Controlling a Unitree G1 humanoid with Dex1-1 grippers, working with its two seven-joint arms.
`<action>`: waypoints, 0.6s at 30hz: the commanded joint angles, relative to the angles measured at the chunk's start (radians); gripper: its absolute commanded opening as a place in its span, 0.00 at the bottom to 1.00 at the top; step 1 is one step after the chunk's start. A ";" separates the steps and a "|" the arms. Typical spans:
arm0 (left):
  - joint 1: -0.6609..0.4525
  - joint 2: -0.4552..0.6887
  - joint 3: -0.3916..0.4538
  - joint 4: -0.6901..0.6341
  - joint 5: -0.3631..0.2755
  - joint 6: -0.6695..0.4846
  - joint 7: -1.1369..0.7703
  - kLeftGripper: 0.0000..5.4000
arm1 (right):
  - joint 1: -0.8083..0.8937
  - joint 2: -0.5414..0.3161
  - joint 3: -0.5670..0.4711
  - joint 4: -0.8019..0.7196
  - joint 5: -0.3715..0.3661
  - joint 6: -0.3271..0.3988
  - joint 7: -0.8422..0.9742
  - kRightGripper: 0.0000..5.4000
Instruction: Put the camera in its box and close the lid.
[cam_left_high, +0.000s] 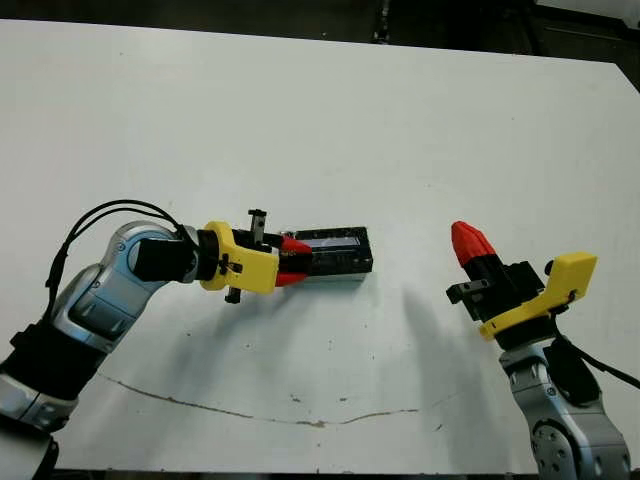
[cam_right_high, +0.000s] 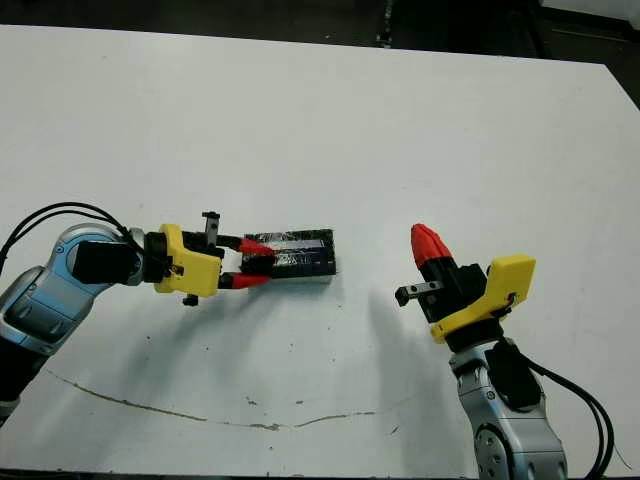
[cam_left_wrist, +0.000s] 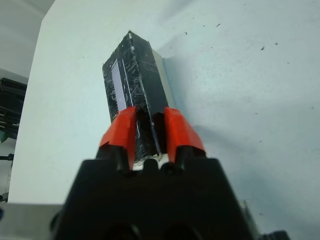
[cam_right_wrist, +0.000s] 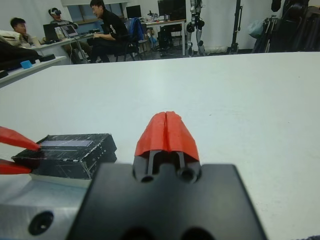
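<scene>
While the lid (cam_left_high: 335, 250) is already lying over the box near the middle of the frame, the head views are showing the left gripper (cam_left_high: 293, 260) reaching in from the left, its red fingers straddling the lid's near end, one above and one below in the picture. The right gripper (cam_left_high: 470, 241) is hovering well apart at the lower right over bare tabletop (cam_left_high: 450, 130), its fingers pressed together on nothing. The camera itself is not showing, so it is presumably inside.

In the left wrist view, the fingers (cam_left_wrist: 120, 132) are sitting a little apart on either side of the lid's end, touching or nearly touching its edges, and a strip of the white box (cam_left_wrist: 161, 75) is peeking out along one long side. That strip suggests the lid is sitting slightly askew, so the step is calling for nudging it square and pressing evenly before letting go, without dragging the box.

In the right wrist view, the closed red tips are pointing across the tabletop, with the covered box at lower left and seated people far beyond.
</scene>
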 joint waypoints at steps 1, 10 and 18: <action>-0.001 0.005 -0.003 0.000 0.017 0.027 -0.002 0.15 | 0.009 -0.010 -0.008 0.000 -0.006 0.005 -0.005 0.00; -0.018 -0.003 0.005 0.014 -0.030 0.110 -0.026 0.00 | 0.010 -0.008 -0.009 0.003 -0.002 0.002 -0.001 0.00; -0.028 -0.001 0.003 0.017 -0.052 0.126 -0.034 0.00 | 0.010 -0.008 -0.008 -0.001 -0.005 0.006 -0.005 0.00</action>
